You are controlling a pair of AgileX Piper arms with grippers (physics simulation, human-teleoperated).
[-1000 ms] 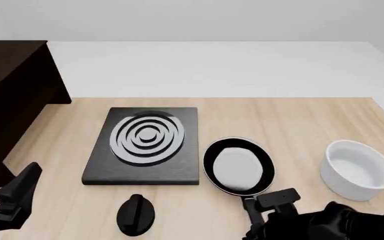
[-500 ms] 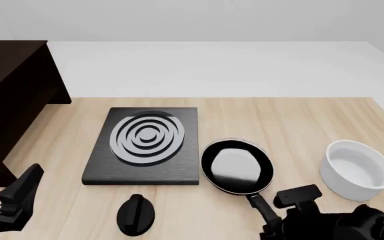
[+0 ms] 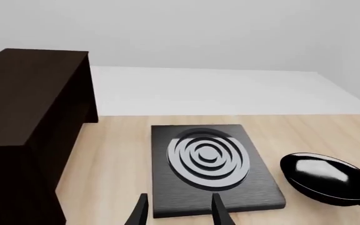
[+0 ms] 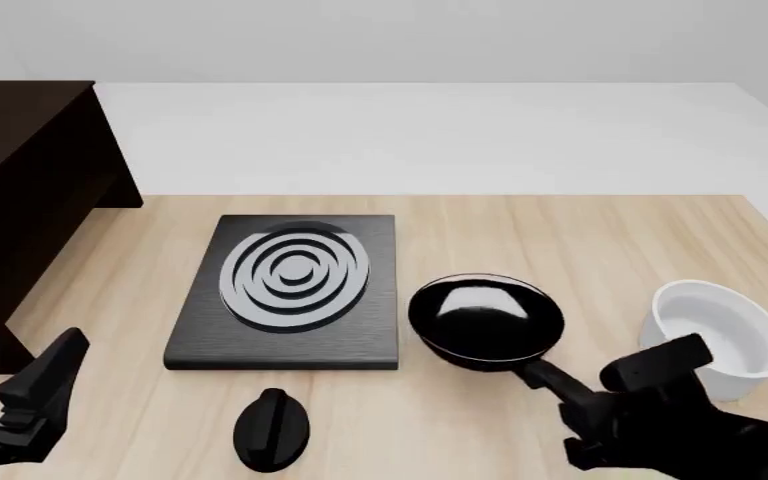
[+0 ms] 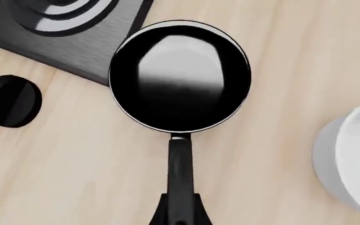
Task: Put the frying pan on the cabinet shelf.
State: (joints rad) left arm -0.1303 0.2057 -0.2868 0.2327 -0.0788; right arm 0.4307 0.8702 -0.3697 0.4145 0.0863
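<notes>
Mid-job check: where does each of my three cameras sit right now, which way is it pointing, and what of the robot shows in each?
Front view: fixed above and behind the arms, facing forward and down over the light wooden table; left gripper and right gripper show.
Left wrist view: behind the open left gripper, facing the black square plate with silver rings and dark brown cabinet.
Right wrist view: above the round black frying pan, looking down its handle between the right fingertips.
Shared: all three show the pan and plate.

Elevated front view, two wrist views, frying pan (image 4: 487,320) shared.
</notes>
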